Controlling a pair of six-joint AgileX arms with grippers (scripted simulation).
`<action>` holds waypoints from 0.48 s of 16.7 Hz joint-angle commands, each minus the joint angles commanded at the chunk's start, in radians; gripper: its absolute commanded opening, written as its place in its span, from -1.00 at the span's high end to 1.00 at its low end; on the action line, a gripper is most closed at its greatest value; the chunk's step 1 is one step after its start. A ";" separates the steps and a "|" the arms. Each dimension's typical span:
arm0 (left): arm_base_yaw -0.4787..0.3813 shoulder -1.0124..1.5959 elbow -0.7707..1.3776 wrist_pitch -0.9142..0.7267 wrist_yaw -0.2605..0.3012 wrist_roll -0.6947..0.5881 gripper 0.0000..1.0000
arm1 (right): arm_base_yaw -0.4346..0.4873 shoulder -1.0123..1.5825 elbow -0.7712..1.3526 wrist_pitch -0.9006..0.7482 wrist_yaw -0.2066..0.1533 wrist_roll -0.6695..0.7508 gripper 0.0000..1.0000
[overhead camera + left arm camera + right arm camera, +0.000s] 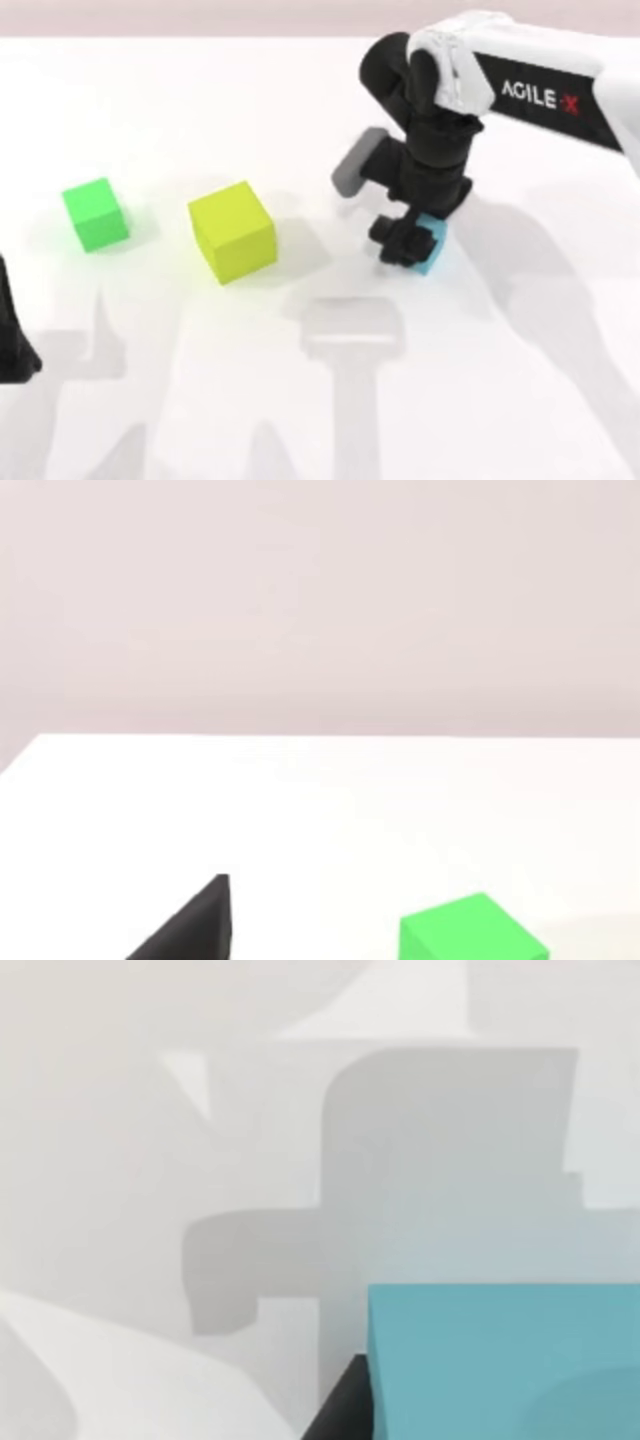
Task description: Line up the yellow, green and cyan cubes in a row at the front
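The large yellow cube [232, 231] stands left of the table's centre, and the smaller green cube [95, 213] is further left, apart from it. The green cube [470, 930] also shows in the left wrist view. Right of centre, my right gripper [408, 243] points down and is shut on the cyan cube [432, 248]. One dark finger [340, 1410] lies flat against the side of the cyan cube [500, 1360]. I cannot tell whether that cube rests on the table or hangs just above it. My left gripper [12, 345] is parked at the front left edge, open and holding nothing.
The right arm [540, 90] reaches in from the back right. Its grey shadows fall across the white table [330, 420] in front of the cubes.
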 joint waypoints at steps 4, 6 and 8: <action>0.000 0.000 0.000 0.000 0.000 0.000 -1.00 | 0.000 0.000 0.000 0.000 0.000 0.000 1.00; 0.000 0.000 0.000 0.000 0.000 0.000 -1.00 | -0.001 -0.032 0.002 -0.014 -0.012 0.010 1.00; 0.000 0.000 0.000 0.000 0.000 0.000 -1.00 | 0.002 -0.033 0.019 -0.031 -0.012 0.008 1.00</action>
